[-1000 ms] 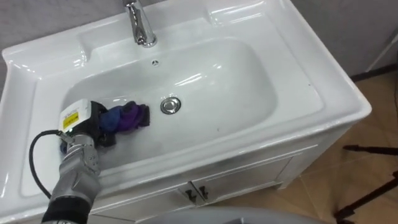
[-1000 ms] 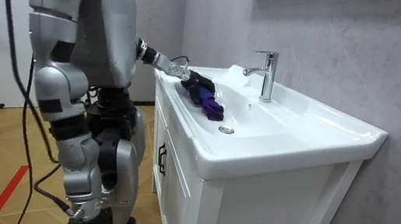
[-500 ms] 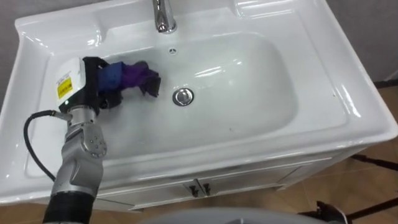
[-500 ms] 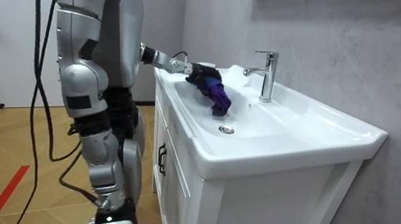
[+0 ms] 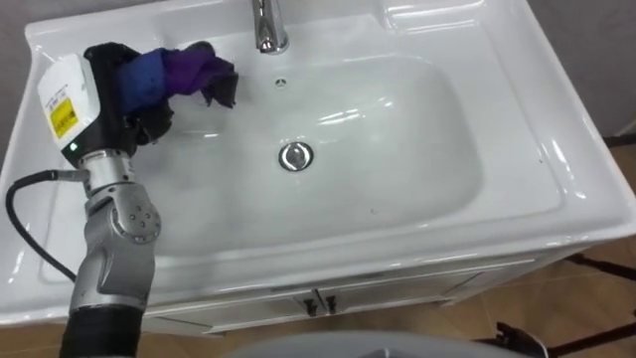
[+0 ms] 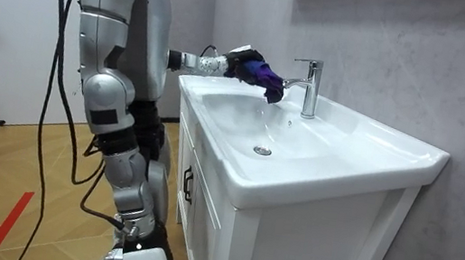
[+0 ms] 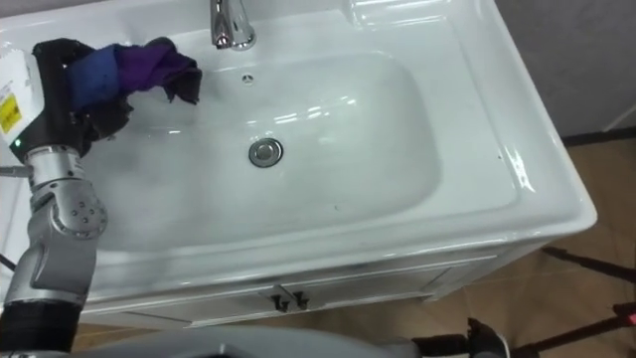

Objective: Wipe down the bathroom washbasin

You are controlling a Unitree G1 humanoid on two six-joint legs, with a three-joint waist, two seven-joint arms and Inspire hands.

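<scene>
i am holding the purple and blue cloth [image 5: 179,72] bunched in the left hand [image 5: 117,88], whose dark fingers are curling round it. the cloth's loose end is hanging out toward the faucet [image 5: 266,28]. hand and cloth are sitting over the back left corner of the basin [image 5: 427,159], and in the room view they are hovering clear above the rim, just beside the faucet's spout. half a second ago the cloth was lying down inside the bowl, near the drain [image 5: 295,156] on its left. now it is raised and drawn back, well apart from the drain. the forearm is crossing the front left rim on its way up to the hand. the middle and right of the bowl are lying open, with the white rim running round every side and the wall standing close behind the faucet. the robot is standing upright at the basin's front, on the room view's left.
</scene>
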